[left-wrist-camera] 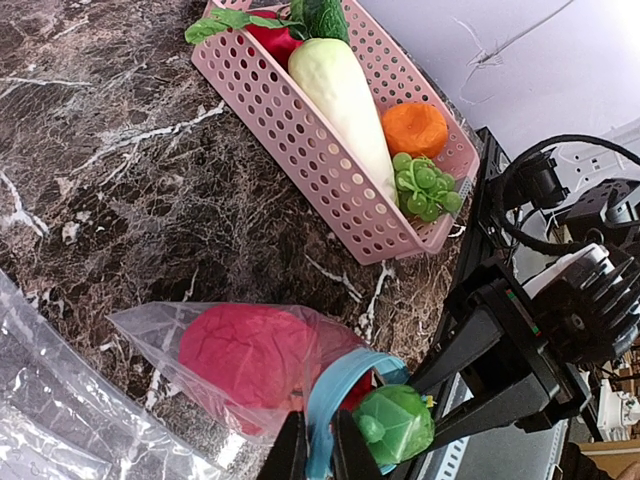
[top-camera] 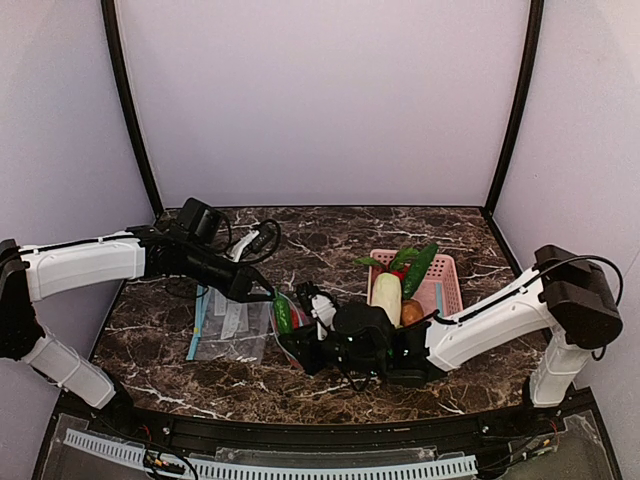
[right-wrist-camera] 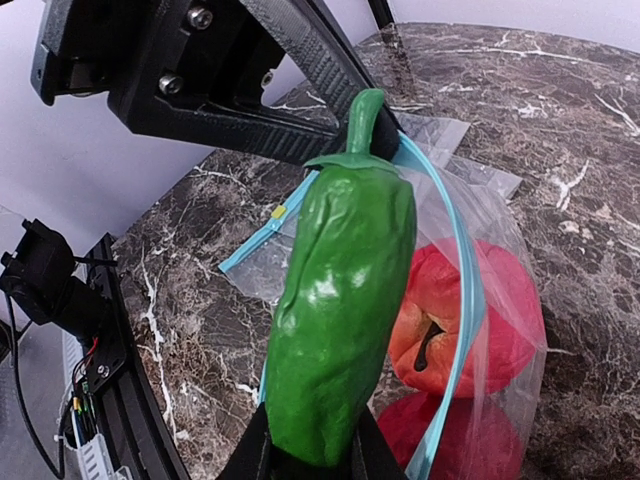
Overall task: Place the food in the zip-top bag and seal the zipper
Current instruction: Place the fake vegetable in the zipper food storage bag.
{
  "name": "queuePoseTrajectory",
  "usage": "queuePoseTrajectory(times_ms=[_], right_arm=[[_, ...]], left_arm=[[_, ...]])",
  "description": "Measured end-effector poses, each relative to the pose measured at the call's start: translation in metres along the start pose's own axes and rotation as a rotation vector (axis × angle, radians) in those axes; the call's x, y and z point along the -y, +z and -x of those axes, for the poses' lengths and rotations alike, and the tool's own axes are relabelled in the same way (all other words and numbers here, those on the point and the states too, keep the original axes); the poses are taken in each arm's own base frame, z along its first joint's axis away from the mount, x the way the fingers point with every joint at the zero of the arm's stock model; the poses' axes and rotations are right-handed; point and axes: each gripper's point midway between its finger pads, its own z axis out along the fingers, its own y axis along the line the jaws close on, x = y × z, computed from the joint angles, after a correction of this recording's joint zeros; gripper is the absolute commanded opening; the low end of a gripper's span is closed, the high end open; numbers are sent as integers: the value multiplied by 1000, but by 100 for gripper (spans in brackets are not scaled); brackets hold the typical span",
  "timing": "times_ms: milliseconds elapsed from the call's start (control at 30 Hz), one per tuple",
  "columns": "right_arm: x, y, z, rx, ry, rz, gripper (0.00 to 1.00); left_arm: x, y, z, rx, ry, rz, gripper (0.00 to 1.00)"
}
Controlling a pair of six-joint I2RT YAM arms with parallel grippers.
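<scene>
The zip-top bag [left-wrist-camera: 160,335] lies on the marble with its mouth lifted. My left gripper [left-wrist-camera: 320,440] is shut on the bag's light blue zipper [left-wrist-camera: 335,395] and holds the mouth open. Two red-pink fruits [right-wrist-camera: 470,320] sit inside the bag; one shows in the left wrist view [left-wrist-camera: 245,355]. My right gripper [right-wrist-camera: 308,455] is shut on the base of the green pepper [right-wrist-camera: 340,290], with its stem end pointing at the bag mouth, beside the blue zipper [right-wrist-camera: 465,290]. In the top view the left gripper [top-camera: 265,293] and right gripper [top-camera: 300,345] meet over the bag [top-camera: 285,315].
A pink basket [top-camera: 445,285] at the right holds a white radish [left-wrist-camera: 345,100], an orange fruit [left-wrist-camera: 415,128], green grapes and leafy greens. Spare clear bags [top-camera: 232,325] lie flat on the table left of the grippers.
</scene>
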Motion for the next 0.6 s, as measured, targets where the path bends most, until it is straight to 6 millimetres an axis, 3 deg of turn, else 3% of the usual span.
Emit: queuePoseTrajectory(times_ms=[300,533,600], right_arm=[[5,-7,0,-103,45,-85,0],[17,-13,-22,-219,57,-143,0],[19,-14,-27,-243,53,-152,0]], left_arm=[[0,0,0,0,0,2,11],[1,0,0,1,2,-7,12],[2,0,0,0,1,-10,17]])
